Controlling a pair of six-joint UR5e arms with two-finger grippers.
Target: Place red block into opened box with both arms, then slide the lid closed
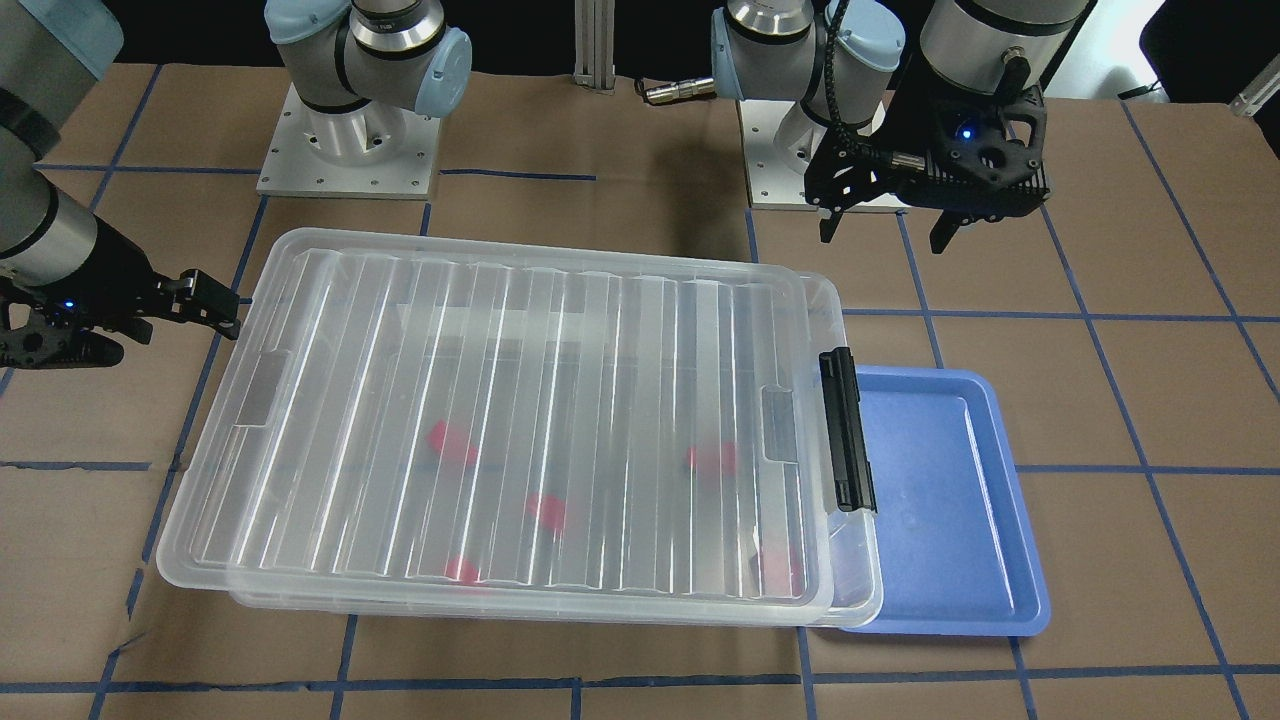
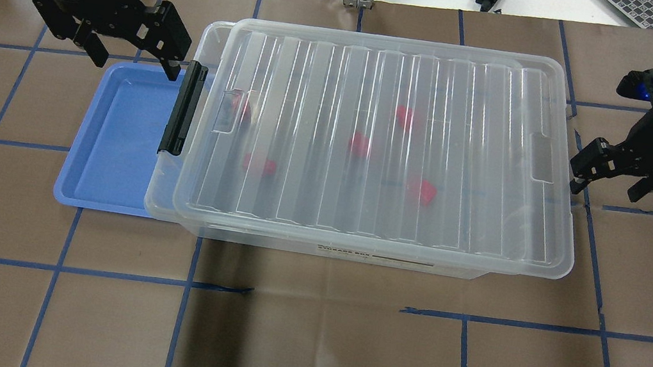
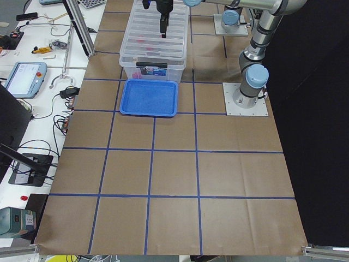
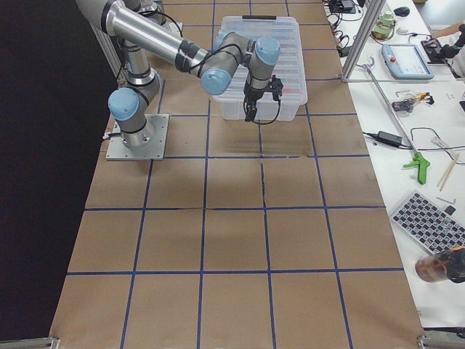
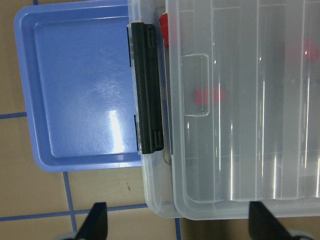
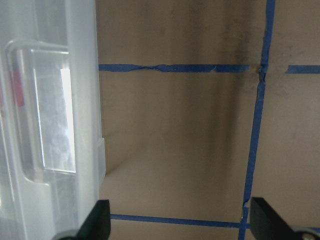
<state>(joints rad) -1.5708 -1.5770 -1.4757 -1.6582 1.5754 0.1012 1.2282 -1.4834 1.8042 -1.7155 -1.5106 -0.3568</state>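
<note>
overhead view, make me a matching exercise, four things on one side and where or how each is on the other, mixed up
Things:
1. lid
2. blue tray
3. left gripper
4. right gripper

States:
A. open, beside the end of the box away from the black latch bar
B. empty, against the box's latch end
C. open, raised above the tray end of the box
D. lying on the box, a strip at the latch end uncovered

Pairs: 1-D, 2-B, 3-C, 4-A
</note>
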